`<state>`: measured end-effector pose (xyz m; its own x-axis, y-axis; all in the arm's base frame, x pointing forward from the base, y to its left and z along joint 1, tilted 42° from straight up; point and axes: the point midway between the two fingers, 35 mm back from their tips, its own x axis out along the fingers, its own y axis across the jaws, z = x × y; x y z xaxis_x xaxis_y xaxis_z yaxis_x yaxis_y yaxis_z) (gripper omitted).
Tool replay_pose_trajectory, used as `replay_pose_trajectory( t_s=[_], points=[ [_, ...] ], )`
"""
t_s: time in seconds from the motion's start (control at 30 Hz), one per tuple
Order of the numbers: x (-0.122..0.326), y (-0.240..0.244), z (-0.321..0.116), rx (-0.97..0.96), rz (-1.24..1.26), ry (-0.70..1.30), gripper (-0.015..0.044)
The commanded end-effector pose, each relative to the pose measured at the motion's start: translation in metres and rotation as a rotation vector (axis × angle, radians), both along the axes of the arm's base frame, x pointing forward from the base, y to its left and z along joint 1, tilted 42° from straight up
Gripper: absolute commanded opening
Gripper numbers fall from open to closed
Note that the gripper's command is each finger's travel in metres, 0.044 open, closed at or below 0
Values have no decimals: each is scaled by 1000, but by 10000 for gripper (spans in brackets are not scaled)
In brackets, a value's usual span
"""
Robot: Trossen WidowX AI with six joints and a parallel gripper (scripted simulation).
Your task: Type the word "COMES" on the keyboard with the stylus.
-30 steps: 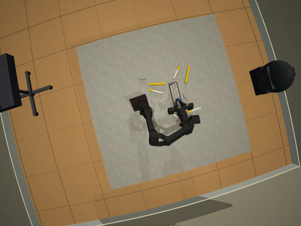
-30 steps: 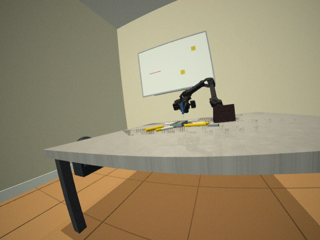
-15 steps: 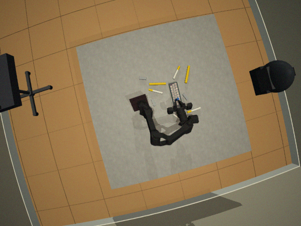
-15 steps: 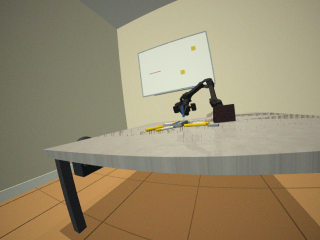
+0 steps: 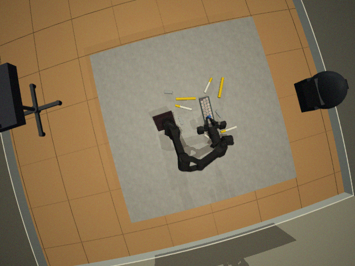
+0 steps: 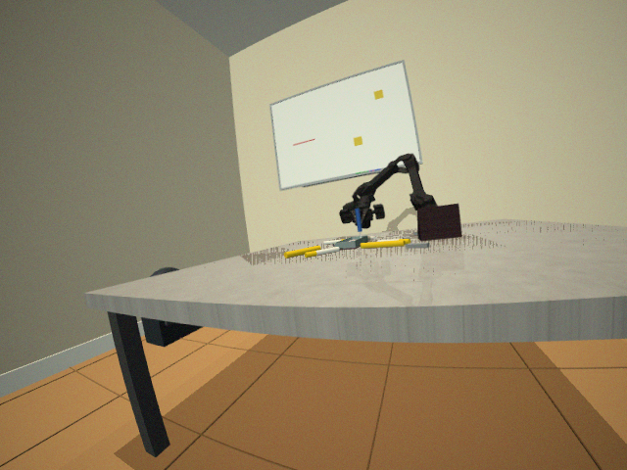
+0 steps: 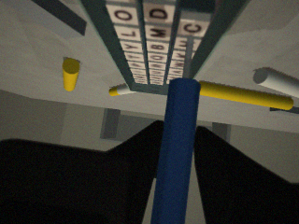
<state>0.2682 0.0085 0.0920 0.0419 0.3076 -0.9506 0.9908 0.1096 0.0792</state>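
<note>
My gripper [image 5: 209, 118] [image 6: 359, 214] [image 7: 178, 131] is shut on the blue stylus [image 6: 359, 222] [image 7: 177, 161]. The stylus stands nearly upright in the exterior view, with its thin grey tip down over the keyboard [image 5: 205, 106] [image 6: 349, 244] [image 7: 113, 44]. In the wrist view the tip overlaps the far edge of the C key [image 7: 192, 27] and the keys beyond it. Whether it touches a key cannot be told. The O key [image 7: 123, 14], D key [image 7: 158, 12] and M key [image 7: 159, 32] show to the left. The arm hides the keyboard's near end in the top view.
Yellow sticks [image 5: 221, 87] [image 5: 185, 98] [image 7: 245, 95] and white-and-yellow sticks [image 5: 208, 85] [image 5: 183, 107] [image 5: 228, 129] lie around the keyboard. A small grey block [image 5: 168, 92] lies farther off. A thin grey piece [image 5: 217, 114] lies beside the keyboard. The arm stands at a dark red block [image 6: 439, 221].
</note>
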Motion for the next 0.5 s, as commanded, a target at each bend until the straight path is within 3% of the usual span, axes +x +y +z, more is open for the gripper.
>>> replay_pose_trajectory(
  t_s=[0.0, 0.47],
  points=[
    [1, -1, -2, 4, 3, -2, 81],
    [1, -5, -6, 4, 3, -2, 81]
  ],
)
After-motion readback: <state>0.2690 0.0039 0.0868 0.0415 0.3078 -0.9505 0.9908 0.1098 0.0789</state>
